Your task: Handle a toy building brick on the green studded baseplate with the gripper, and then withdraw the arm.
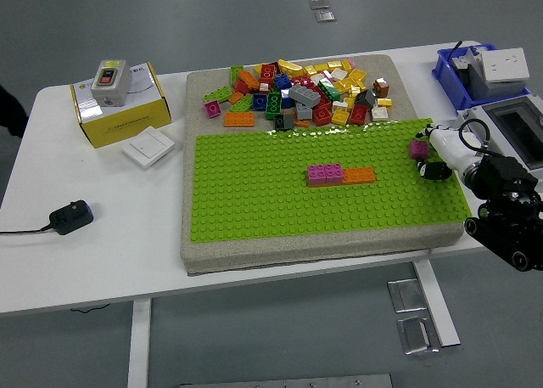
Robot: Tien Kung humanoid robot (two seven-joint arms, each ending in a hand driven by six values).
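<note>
We see the right hand (pixel 434 153) at the right edge of the green baseplate (pixel 280 201), w/ a small magenta brick (pixel 419 149) at its fingertips, just over the plate's upper right corner. Fingers look closed around that brick, though the view is small & partly blocked, so whether it's pinched tight or only touched is hard to say. We can't tell if the brick is already seated on the studs or held just above them. Mid-plate sits a short row: 2 pink bricks (pixel 325 175) touching 1 orange brick (pixel 359 175), all pressed on, well apart from the hand. The loose brick pile (pixel 305 95) lies on the grey pad behind the plate. Left arm isn't in view. Our read: handling step is underway, approx halfway. Still left, as far as we can judge: set or press the magenta brick, let go, then pull the arm back off the table to the right.
</note>
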